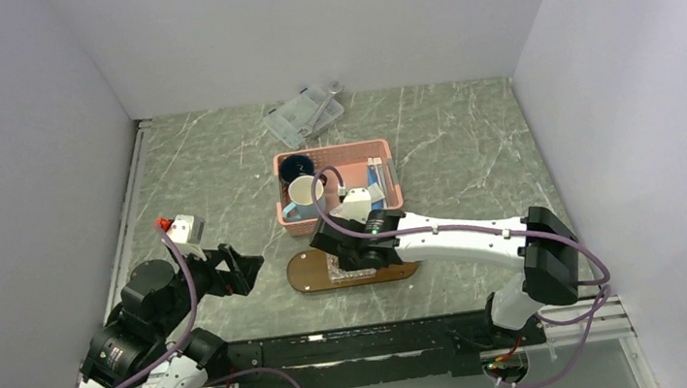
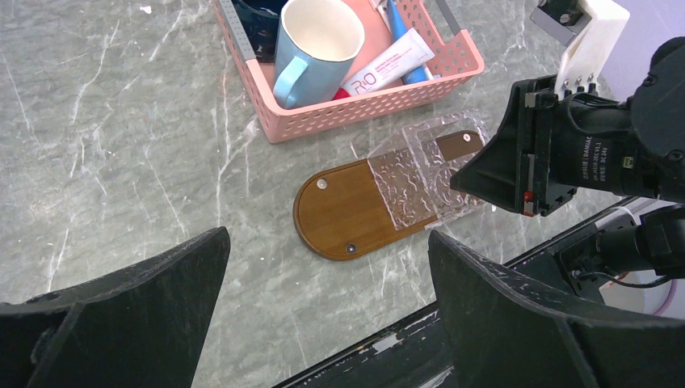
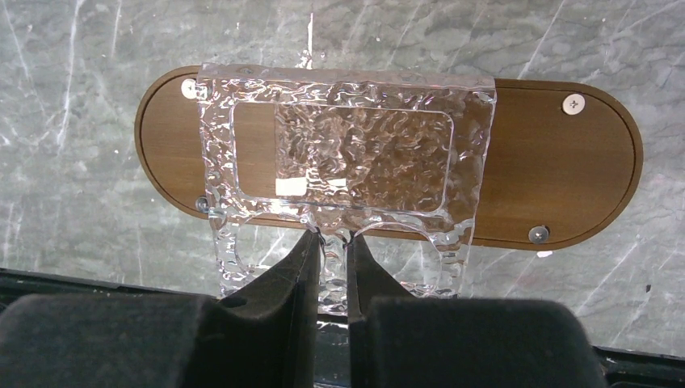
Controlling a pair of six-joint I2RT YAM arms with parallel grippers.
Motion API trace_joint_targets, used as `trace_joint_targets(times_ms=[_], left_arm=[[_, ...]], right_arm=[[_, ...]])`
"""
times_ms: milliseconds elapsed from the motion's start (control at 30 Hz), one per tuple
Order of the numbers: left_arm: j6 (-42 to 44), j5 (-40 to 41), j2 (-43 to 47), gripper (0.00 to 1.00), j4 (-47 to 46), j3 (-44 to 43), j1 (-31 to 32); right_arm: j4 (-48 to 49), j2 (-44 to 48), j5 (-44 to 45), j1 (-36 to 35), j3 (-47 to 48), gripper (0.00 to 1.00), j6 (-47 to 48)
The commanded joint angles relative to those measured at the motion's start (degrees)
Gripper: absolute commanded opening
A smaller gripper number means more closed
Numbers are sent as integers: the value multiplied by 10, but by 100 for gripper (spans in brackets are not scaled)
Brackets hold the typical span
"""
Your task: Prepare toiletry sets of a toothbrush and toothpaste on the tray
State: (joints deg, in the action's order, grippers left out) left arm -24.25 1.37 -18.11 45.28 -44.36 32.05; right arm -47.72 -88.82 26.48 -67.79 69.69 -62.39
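The dark-brown wooden oval tray point(image 1: 308, 274) lies on the table in front of the pink basket point(image 1: 383, 146). It also shows in the left wrist view point(image 2: 339, 214) and the right wrist view point(image 3: 549, 162). My right gripper point(image 3: 333, 237) is shut on the near edge of a clear textured plastic holder point(image 3: 363, 153) that is held up above the tray and overhangs its near side. My left gripper point(image 2: 327, 236) is open and empty, above the table left of the tray. A white tube with a red end point(image 2: 388, 61) and a blue item point(image 2: 401, 36) lie in the basket.
The basket also holds a light-blue mug point(image 2: 319, 40) and a dark-blue cup point(image 1: 296, 167). A clear plastic box point(image 1: 303, 113) sits at the back wall. The black rail of the arm bases point(image 1: 357, 344) runs along the near table edge.
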Motion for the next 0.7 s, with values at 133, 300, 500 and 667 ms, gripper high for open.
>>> trace_joint_targets(times_ms=[133, 300, 500, 667], left_arm=[[0, 4, 2, 99, -15, -4, -2], [1, 4, 2, 99, -15, -3, -2], [1, 4, 2, 99, -16, -3, -2], [1, 4, 2, 99, -16, -3, -2]], right_arm=[[9, -4, -1, 5, 2, 0, 7], [6, -5, -2, 7, 6, 0, 7], [1, -3, 1, 9, 2, 0, 1], [1, -1, 0, 10, 0, 0, -2]])
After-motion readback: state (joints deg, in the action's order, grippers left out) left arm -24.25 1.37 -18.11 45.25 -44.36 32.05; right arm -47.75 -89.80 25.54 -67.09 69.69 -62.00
